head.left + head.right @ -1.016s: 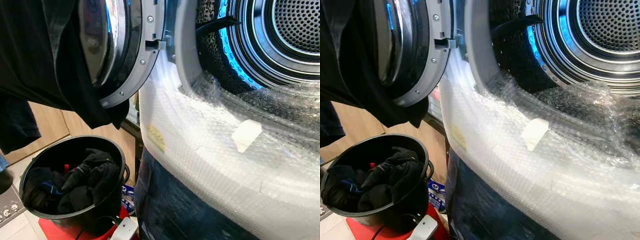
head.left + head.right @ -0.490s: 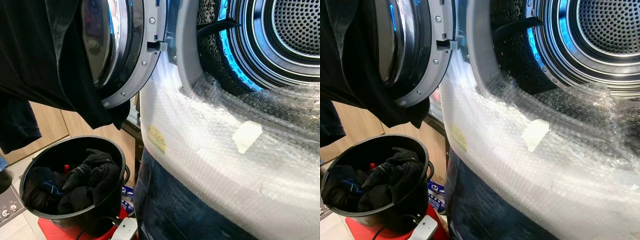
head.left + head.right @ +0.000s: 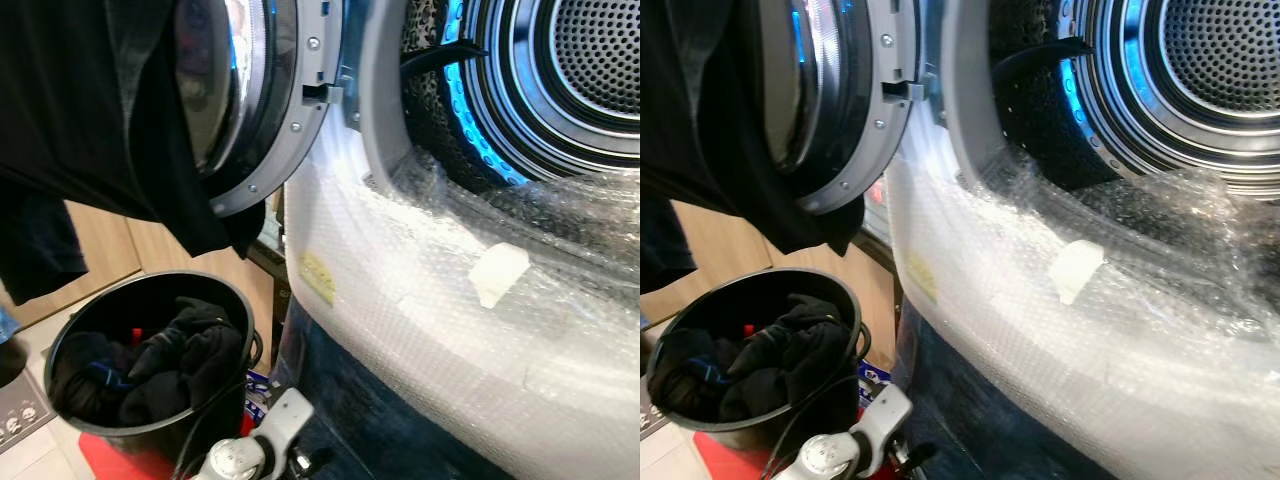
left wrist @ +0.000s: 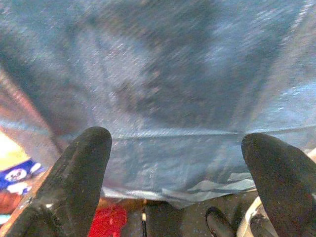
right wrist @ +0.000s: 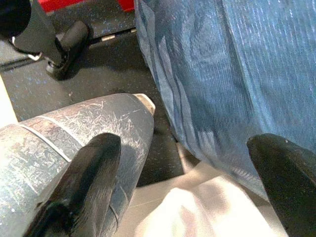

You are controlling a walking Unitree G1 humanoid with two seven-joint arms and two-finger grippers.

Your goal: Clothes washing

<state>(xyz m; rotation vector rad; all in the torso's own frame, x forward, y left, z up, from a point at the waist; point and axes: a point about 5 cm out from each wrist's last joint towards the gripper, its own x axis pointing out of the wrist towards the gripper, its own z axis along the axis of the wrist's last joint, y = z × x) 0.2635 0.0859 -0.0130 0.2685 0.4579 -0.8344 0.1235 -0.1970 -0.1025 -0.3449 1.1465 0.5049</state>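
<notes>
Nearest, at the bottom edge of the head views, the silver left arm (image 3: 262,447) rises between the round black plastic bucket (image 3: 232,310) on the left and the dark blue plastic-wrapped lower front of the washing machine (image 3: 350,420) on the right. The left gripper (image 4: 177,163) has its two black fingers spread wide apart, empty, facing that blue wrap close up. The right gripper (image 5: 187,182) also stands parted and empty, low beside the blue wrap, with a scratched silver leg (image 5: 74,133) next to it over dark floor.

The bucket stands on a red base (image 3: 110,462) and holds the dark crumpled clothes (image 3: 170,355). Above it a black garment (image 3: 90,120) hangs over the open round grey door (image 3: 270,110), hiding much of the glass. Right of the door, white bubble wrap (image 3: 430,300) with a pale tape patch (image 3: 497,273) covers the machine's front below the opening. Farthest, the blue-lit perforated steel drum (image 3: 580,70) is cut off by the frame.
</notes>
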